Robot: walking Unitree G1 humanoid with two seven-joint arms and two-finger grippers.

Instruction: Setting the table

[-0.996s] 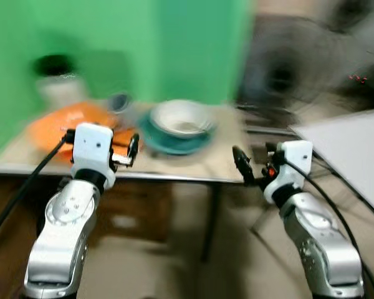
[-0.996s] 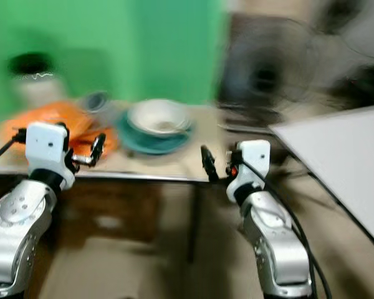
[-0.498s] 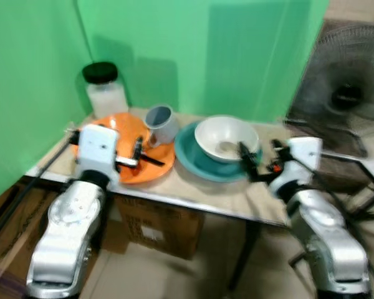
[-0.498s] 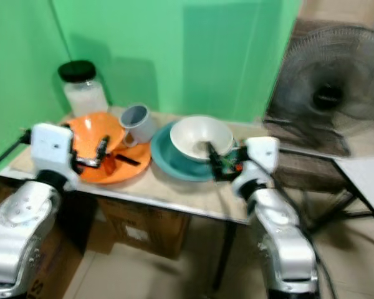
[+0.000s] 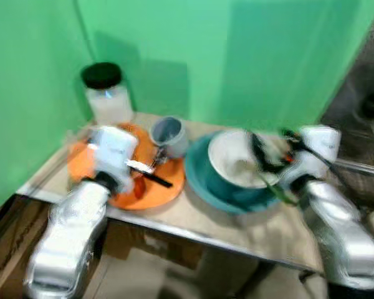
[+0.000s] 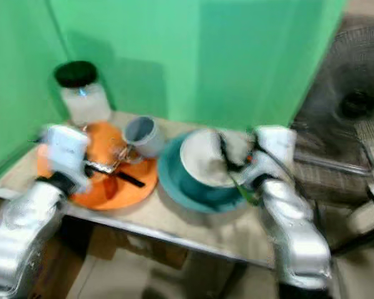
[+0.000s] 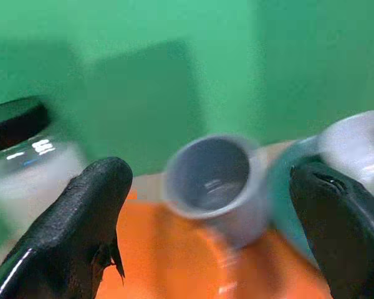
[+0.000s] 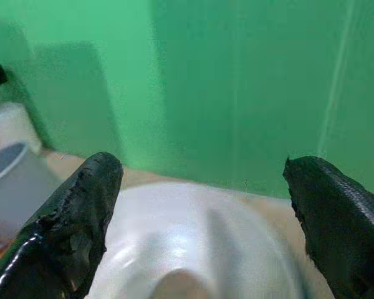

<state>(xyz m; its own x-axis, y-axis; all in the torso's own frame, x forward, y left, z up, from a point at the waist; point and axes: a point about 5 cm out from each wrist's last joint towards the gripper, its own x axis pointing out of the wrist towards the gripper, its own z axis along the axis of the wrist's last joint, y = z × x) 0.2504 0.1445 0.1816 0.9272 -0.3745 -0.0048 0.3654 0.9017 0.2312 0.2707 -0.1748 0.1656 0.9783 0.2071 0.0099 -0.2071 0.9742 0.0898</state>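
A small table (image 5: pixel 193 221) stands against a green wall. On it lie an orange plate (image 5: pixel 146 193), a grey mug (image 5: pixel 169 136) at the plate's far edge, and a white bowl (image 5: pixel 237 165) in a teal plate (image 5: pixel 221 193). My left gripper (image 5: pixel 146 168) hovers open over the orange plate, facing the grey mug (image 7: pixel 215 180). My right gripper (image 5: pixel 268 156) is open above the white bowl (image 8: pixel 193 249), its fingers (image 8: pixel 68 230) spread wide on either side. The eye views are blurred.
A jar (image 5: pixel 107 93) with a black lid stands at the table's back left corner. A floor fan (image 6: pixel 355 106) stands to the right of the table. A cardboard box (image 5: pixel 156 246) sits under the table.
The camera has come closer to the table. Both grippers have advanced, the left over the orange plate and the right over the white bowl.
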